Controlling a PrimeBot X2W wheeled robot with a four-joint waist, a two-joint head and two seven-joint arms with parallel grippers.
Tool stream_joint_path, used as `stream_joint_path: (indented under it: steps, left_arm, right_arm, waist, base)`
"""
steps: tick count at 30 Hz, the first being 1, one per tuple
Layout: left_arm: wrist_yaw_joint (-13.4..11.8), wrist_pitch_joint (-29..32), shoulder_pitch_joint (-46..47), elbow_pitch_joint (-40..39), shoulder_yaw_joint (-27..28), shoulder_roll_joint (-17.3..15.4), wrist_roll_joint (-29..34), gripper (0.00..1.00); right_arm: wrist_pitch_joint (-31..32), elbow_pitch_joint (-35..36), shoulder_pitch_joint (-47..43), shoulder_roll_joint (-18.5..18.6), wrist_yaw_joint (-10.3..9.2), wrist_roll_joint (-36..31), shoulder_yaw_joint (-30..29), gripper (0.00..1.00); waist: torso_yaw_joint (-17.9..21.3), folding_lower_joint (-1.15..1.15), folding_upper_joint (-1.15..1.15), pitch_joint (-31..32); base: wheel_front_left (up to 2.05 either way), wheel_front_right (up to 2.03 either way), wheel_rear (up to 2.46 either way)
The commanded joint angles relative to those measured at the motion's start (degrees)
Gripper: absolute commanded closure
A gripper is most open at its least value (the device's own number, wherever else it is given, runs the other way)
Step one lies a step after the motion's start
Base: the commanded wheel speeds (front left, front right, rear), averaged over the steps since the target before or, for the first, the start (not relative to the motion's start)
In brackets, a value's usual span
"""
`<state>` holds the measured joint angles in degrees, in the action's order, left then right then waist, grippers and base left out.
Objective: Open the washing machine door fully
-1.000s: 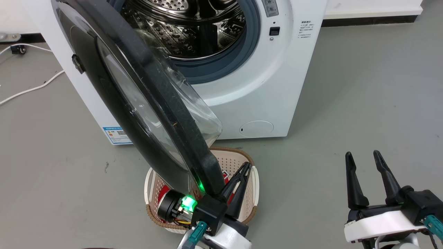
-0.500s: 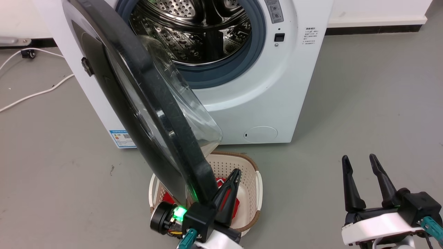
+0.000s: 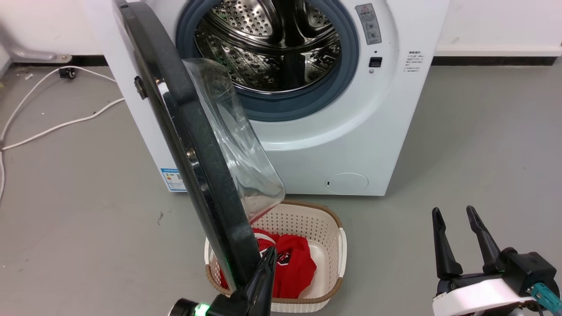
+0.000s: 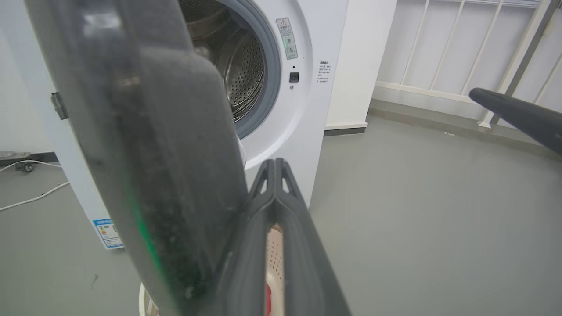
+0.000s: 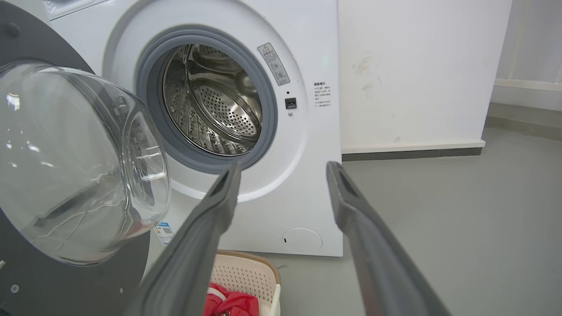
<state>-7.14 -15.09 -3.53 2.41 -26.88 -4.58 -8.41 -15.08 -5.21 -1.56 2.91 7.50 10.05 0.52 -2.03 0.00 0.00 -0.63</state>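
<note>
Left gripper point(image 4: 274, 164), fingers pressed together and holding nothing, lies against the free rim of the door point(image 3: 193, 131), above the basket point(image 3: 338, 245). Right gripper point(image 3: 452, 210) hangs spread and idle. Door stands about half open, hinged on the left of the machine point(image 3: 386, 131). Judged heavy, rigid and glossy, with a fragile glass bowl point(image 3: 237, 145): push or hook the thick black rim, never the glass.

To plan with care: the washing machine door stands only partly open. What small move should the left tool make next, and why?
Probably sweep the shut left tool a little toward the robot's left. It sits beside the inner face of the large round glossy black door, and the door juts out from the white boxy washing machine, not yet swung wide.
</note>
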Motion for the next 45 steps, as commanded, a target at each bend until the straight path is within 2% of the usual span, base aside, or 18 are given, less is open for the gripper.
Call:
stream_joint_path:
  steps: [1, 21, 31, 41, 42, 45]
  left_arm:
    - [-0.86, -0.09, -1.73, -0.68, 0.92, -0.62, -0.35, 1.00]
    - [-6.76, -0.10, -9.16, -7.12, 8.48, -3.28, -0.69, 1.00]
    - [-9.09, -0.32, -8.69, -8.73, 18.26, -6.10, -2.26, 1.00]
    - [-8.54, -0.10, -3.56, -7.16, 30.38, -10.68, -5.23, 1.00]
    - [-7.74, -0.10, -1.95, -5.54, 32.86, -12.10, -6.03, 1.00]
    - [-6.29, -0.10, 0.59, -2.80, 35.43, -13.68, -6.46, 1.00]
  right_arm:
    - [-0.09, -0.05, -0.86, -0.09, -0.02, 0.20, -0.01, 0.00]
    - [-0.09, 0.39, -1.20, -0.08, -0.02, 0.50, -0.53, 0.00]
    - [-0.09, 0.45, -0.12, -0.08, -0.02, 0.07, -0.31, 0.00]
    - [-0.09, 0.46, 1.80, -0.08, -0.02, -0.87, -0.16, 0.00]
    - [-0.09, 0.51, 2.12, -0.07, -0.02, -1.04, -0.25, 0.00]
    - [-0.09, 0.56, 2.75, -0.07, -0.02, -1.18, -0.45, 0.00]
  waist:
    - [-0.88, 0.00, 0.00, 0.37]
    - [-9.07, 0.00, 0.00, -0.20]
    - [-9.54, 0.00, 0.00, -1.38]
    - [-8.21, 0.00, 0.00, -4.01]
    - [-7.88, 0.00, 0.00, -4.74]
    - [-7.37, 0.00, 0.00, -5.63]
  base:
    - [0.00, 0.00, 0.00]
    - [0.00, 0.00, 0.00]
    - [0.00, 0.00, 0.00]
    - [0.00, 0.00, 0.00]
    - [0.00, 0.00, 0.00]
    - [0.00, 0.00, 0.00]
